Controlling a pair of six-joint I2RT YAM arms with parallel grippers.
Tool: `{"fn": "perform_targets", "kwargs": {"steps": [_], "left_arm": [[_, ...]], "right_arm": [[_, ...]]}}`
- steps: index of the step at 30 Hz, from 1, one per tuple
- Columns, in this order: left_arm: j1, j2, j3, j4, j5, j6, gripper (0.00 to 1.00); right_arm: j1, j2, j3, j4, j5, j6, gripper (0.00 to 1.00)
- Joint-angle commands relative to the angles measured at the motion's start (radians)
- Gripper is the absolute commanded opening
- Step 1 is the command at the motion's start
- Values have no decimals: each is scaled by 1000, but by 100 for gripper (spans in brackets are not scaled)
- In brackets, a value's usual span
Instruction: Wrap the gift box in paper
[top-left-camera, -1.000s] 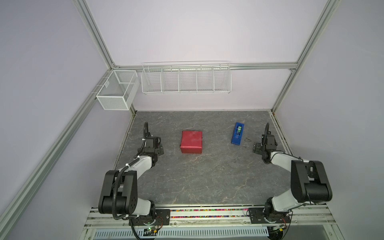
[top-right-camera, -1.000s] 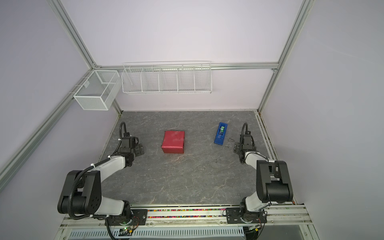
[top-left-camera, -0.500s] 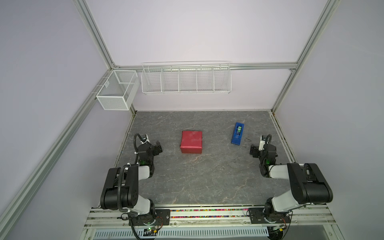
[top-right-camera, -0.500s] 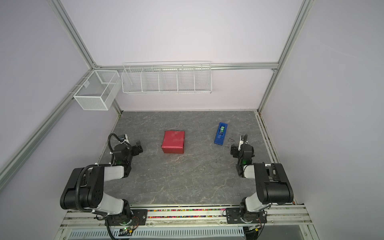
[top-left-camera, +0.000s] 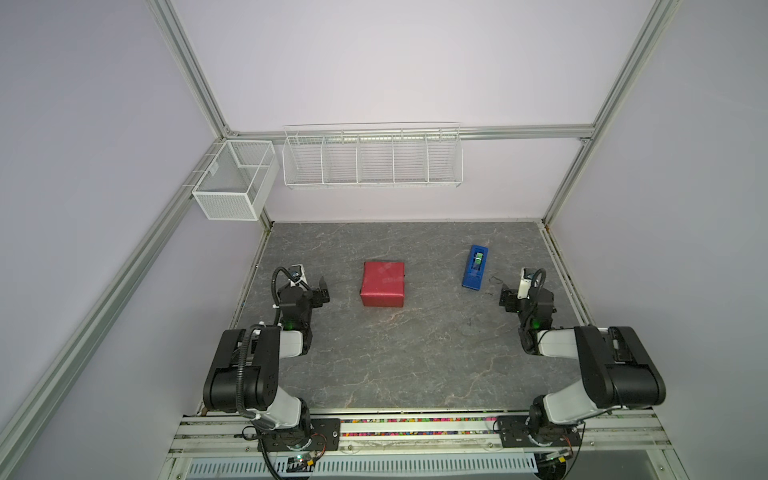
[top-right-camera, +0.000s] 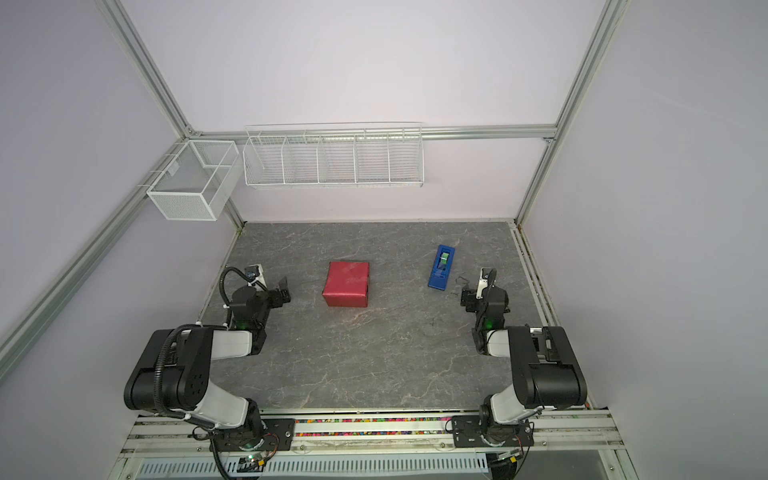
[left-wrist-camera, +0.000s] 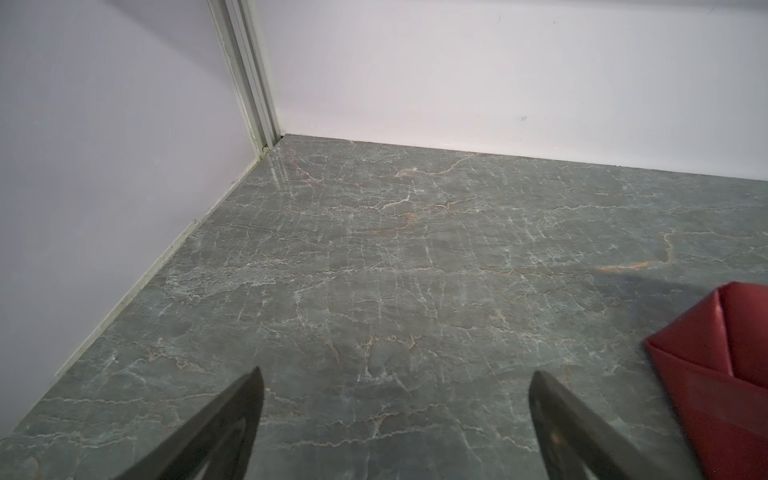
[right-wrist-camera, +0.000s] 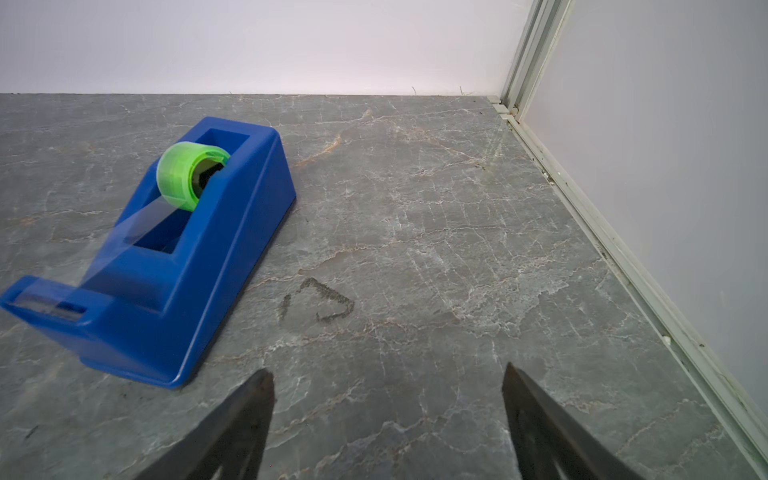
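Over the last second both my arms have drawn back from their reach over the table and folded low toward their bases. The parcel and the tape dispenser have not shifted. My left gripper (top-left-camera: 322, 291) hangs just above the grey marbled tabletop (top-left-camera: 415, 353), jaws spread wide and holding nothing. The left wrist view shows bare stone between the fingers (left-wrist-camera: 232, 415). My right gripper (top-left-camera: 508, 297) is likewise wide and empty over bare stone.

I judge they are held this way because nothing is left to pinch. The red-maroon, slightly shiny wrapping paper (top-left-camera: 383, 284) sits closed around a cube-shaped form in the middle of the table, well apart from both grippers. The gift box is hidden under it. In the left wrist view the near end of the parcel shows folded flaps lying flat against its side.

The slim blue plastic tape dispenser with its green roll (right-wrist-camera: 187, 249) stands near my right gripper with its tape end resting on the cutter, within reach should a flap lift. The wrapping looks finished or nearly so, and keeping open jaws off to the sides avoids snagging the paper.
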Motion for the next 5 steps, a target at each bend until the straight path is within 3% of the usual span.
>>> {"fn": "perform_targets", "kwargs": {"steps": [1, 5], "left_arm": [[-3, 1, -13, 36, -6, 24, 99], [-4, 1, -13, 36, -5, 24, 99]], "right_arm": [[8, 3, 2, 36, -5, -24, 89], [8, -2, -2, 39, -4, -25, 89]]}}
